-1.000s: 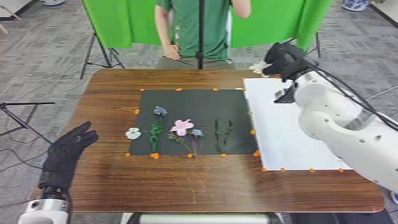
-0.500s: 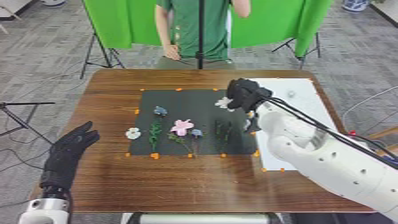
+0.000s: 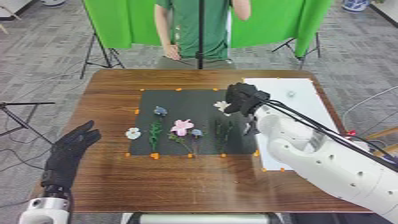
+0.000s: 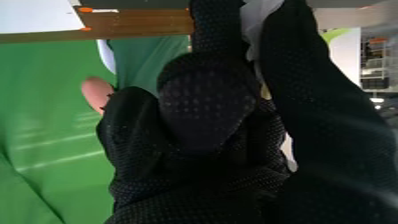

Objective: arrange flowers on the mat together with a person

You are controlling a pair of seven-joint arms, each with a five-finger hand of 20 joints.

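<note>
My right hand (image 3: 243,96) is over the upper right part of the black mat (image 3: 191,96), its fingers closed on a white flower (image 3: 222,105). In the right wrist view the glove of my right hand (image 4: 202,112) has a piece of the white flower (image 4: 255,22) between its fingers. On the mat lie a pink flower (image 3: 182,126), blue flowers (image 3: 160,110) with green stems, and green sprigs (image 3: 222,131). Another white flower (image 3: 133,133) rests at the mat's left edge. My left hand (image 3: 67,150) stays open at the table's left edge.
A white sheet (image 3: 282,87) with a small pale item (image 3: 290,93) on it lies right of the mat, partly under my right arm. Orange markers (image 3: 155,156) line the mat and sheet. A person stands behind the brown table (image 3: 178,192).
My right hand has swung left from the white sheet's far side to the mat, bringing the white flower along, and over the last half second has barely moved. The left hand has kept still.
</note>
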